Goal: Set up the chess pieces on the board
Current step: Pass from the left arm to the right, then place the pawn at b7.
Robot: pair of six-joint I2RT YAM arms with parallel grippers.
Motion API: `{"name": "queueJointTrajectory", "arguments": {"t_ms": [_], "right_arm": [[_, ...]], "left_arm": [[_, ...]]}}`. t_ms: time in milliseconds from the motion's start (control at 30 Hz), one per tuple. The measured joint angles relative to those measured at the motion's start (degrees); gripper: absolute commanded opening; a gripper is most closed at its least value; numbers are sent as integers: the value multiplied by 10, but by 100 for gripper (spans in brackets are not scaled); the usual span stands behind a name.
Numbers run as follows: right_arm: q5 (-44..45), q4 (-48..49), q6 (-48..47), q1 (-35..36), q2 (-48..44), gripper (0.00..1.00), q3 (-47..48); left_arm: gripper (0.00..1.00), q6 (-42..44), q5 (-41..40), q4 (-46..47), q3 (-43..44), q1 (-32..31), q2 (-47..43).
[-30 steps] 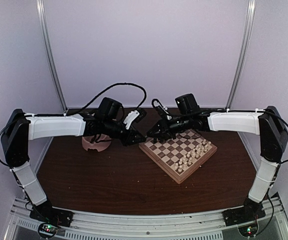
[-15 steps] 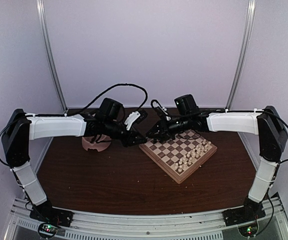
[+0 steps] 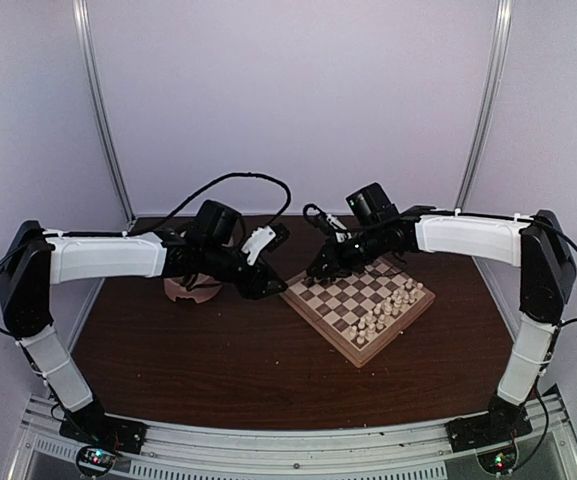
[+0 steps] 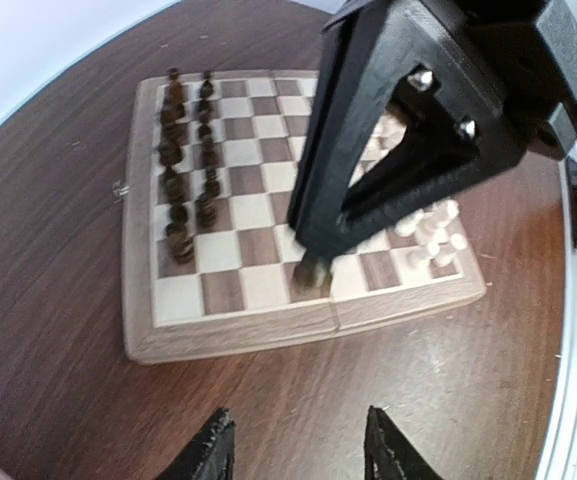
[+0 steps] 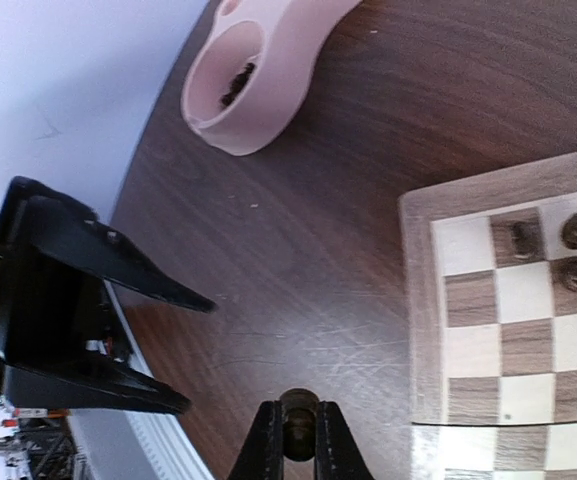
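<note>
— Grippers first, seen from overhead: where are they?
— The left gripper [image 3: 265,283] and the right gripper [image 3: 320,268] face each other at the far left corner of the board [image 3: 338,305]. The pale pieces [image 3: 383,315] crowd its right side. A pink bowl [image 3: 190,288] sits on the table [image 3: 218,360] under the left arm. At this size I cannot tell how either set of jaws stands.
— And the left wrist camera?
— The left gripper [image 4: 303,455] is spread wide with nothing between its fingers [image 4: 211,455], hovering over bare table short of the board [image 4: 228,335]. The right gripper [image 4: 313,258] reaches down from above, its tips pinched on one dark piece [image 4: 314,272] in the air well above the board. That piece is blurred, but it is clear of the wood. The other dark pieces [image 4: 186,175] stand in two files along the left side, and the pale pieces [image 4: 430,228] are on the right.
— The right wrist camera?
— The right gripper [image 5: 298,445] is clamped on the dark piece [image 5: 298,418], seen against the table beside the border of the board [image 5: 420,300]. Three dark pieces [image 5: 524,236] stand near the corner. The left gripper [image 5: 200,354] gapes apart at the left. The pink bowl [image 5: 268,60] has something small and dark in one hollow.
</note>
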Motion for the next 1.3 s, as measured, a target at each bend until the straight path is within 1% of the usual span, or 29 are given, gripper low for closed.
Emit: {"name": "queueJointTrajectory", "arguments": {"t_ms": [167,267,500,733,1033,1300], "right_arm": [[113,-70,-81,6,2,1,18],[169,-99,-116,13,22,1,40],[243,-116,-153,30,92,1,87],[298,-121,-165,34,122,1,110],[325,-119,-167,35,141,2,122],[329,-119,-168,35,161,3,141]], "left_arm": [[53,1,-77,0,-42,1,-54],[54,-5,-122,5,-69,6,-95],[55,-40,-187,7,-97,56,-149],[56,-70,-200,9,-133,101,-184],[56,-72,-194,10,-149,106,-193],[56,-72,-194,10,-149,107,-193]]}}
